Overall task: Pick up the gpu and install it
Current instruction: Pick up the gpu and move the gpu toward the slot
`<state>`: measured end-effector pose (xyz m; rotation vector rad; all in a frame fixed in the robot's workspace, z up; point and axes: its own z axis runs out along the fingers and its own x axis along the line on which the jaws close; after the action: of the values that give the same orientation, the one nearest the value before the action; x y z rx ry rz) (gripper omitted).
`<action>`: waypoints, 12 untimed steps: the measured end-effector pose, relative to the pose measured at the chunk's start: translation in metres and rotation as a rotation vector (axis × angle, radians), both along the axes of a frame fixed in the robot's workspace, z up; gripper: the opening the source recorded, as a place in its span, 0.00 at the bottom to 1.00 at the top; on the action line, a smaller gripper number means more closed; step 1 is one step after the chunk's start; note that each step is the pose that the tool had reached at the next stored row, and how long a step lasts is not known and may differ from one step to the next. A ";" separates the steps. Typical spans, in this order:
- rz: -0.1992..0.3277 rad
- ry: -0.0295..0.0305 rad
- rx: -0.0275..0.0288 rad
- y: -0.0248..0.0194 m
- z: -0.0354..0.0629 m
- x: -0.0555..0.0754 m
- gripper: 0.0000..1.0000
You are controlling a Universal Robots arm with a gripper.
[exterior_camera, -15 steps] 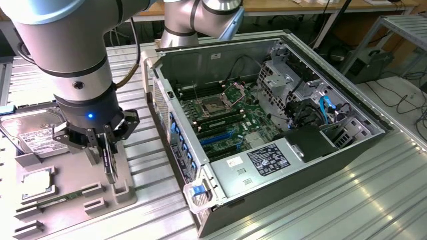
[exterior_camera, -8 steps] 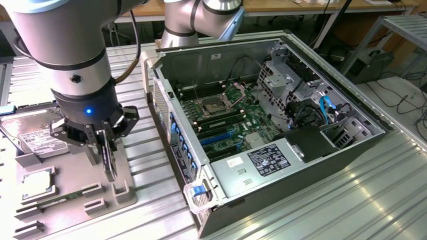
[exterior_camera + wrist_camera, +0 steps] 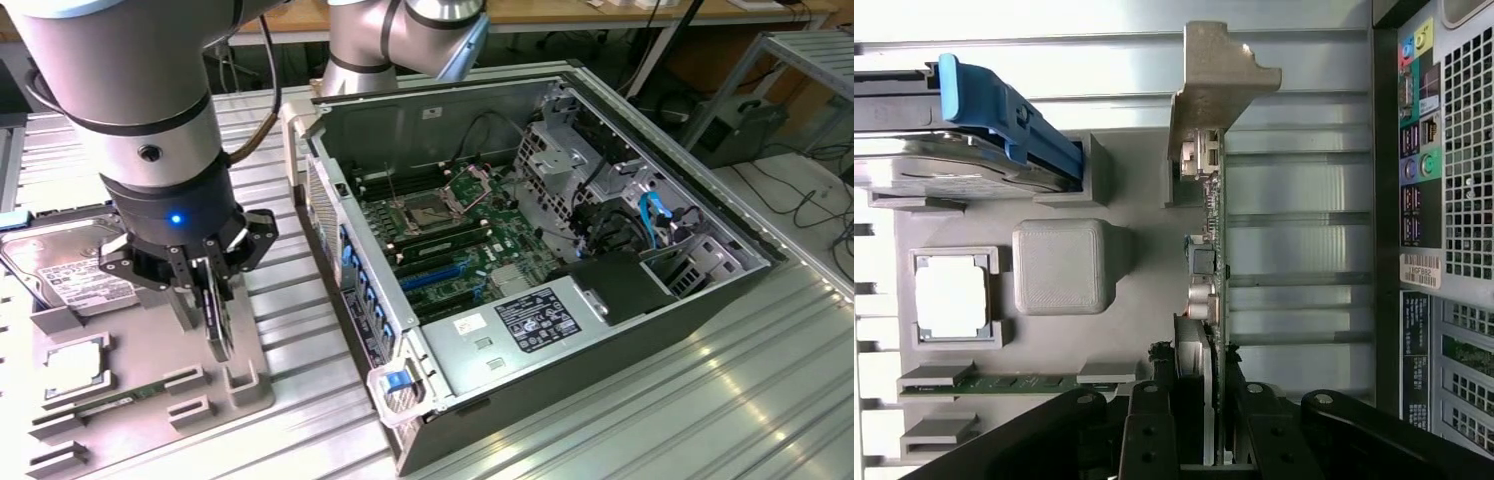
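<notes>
The gpu (image 3: 219, 335) stands on edge, a thin dark card hanging straight down from my gripper (image 3: 211, 300), which is shut on its upper edge. It sits just over the right side of the grey parts tray (image 3: 147, 350); I cannot tell whether its lower edge still touches the tray's holders. In the wrist view the gpu (image 3: 1212, 250) is seen edge-on, its pale metal bracket (image 3: 1216, 80) at the far end, and my gripper (image 3: 1204, 410) pinches it between dark fingers (image 3: 1150, 425).
The tray also holds a silver hard drive (image 3: 67, 270), a processor (image 3: 74, 365) and a green memory stick (image 3: 120, 402). To the exterior view's right lies the open computer case (image 3: 747, 290) with its motherboard (image 3: 454, 240) and blue slots (image 3: 430, 275). Ribbed metal table (image 3: 694, 400) surrounds them.
</notes>
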<state>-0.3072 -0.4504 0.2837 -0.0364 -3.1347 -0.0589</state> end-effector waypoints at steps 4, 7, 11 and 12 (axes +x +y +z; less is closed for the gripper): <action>0.000 -0.0001 0.0001 0.0000 0.0032 0.000 0.28; 0.000 -0.0001 0.0001 0.0000 0.0069 0.000 0.28; 0.000 -0.0001 0.0001 0.0000 0.0127 0.000 0.28; 0.000 -0.0001 0.0001 0.0000 0.0136 0.000 0.28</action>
<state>-0.3072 -0.4504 0.2973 -0.0365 -3.1348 -0.0590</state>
